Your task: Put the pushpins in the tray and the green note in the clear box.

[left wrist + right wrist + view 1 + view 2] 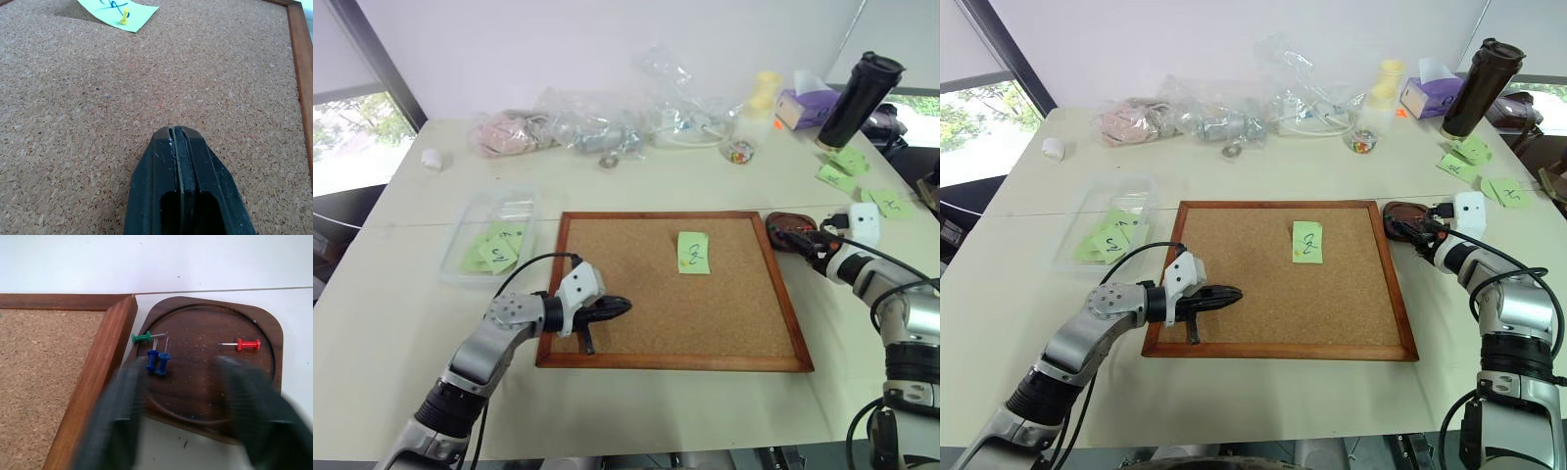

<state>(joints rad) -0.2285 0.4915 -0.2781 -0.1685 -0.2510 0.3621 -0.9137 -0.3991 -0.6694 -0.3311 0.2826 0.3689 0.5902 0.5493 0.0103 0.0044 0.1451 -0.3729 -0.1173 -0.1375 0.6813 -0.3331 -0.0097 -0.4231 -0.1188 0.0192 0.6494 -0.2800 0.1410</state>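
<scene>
Pushpins (159,361): 4 in tray (264,333) | right fingers (274,421) spread over tray | left fingers (183,161) clenched, empty, over corkboard (73,122)

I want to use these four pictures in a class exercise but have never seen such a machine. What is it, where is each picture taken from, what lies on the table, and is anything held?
It is a humanoid robot with two arms, each ending in a two-fingered gripper. The two wide pictures come from its head cameras; the two close ones from a camera on each wrist.

On the table lies a corkboard with a green note fixed by a yellow pushpin. The clear box to its left holds other green notes. The tray to its right holds one green, two blue and one red pushpins.

The left gripper is shut over the corkboard, holding nothing visible. The right gripper is open above the tray, empty.
</scene>
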